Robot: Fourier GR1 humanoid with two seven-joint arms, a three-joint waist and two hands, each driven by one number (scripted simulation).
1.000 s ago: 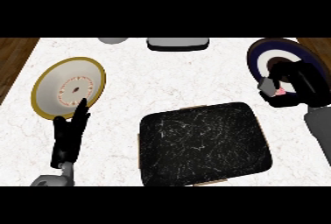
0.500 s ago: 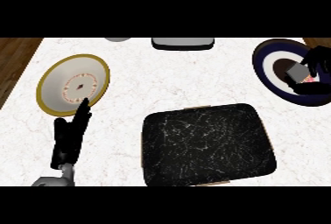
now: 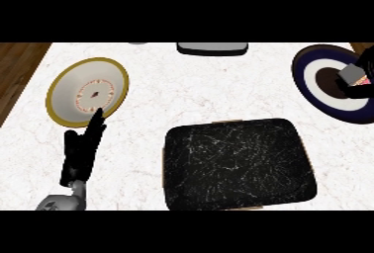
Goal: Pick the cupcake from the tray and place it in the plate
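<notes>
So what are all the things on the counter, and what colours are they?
Square black marbled tray: one, black with pale veins, front centre of the counter, nothing on it.
Round white plate with a gold rim: one, white and gold, back left.
Round dark blue plate with a white ring: one, dark blue and white, back right.
Pink cupcake: one, pink, mostly hidden, over the blue plate at the right edge.
Grey dish: one, grey, back edge, centre.
White marble counter: one, white.
Left hand: black, open, front left.
Right hand: black, around the cupcake.
</notes>
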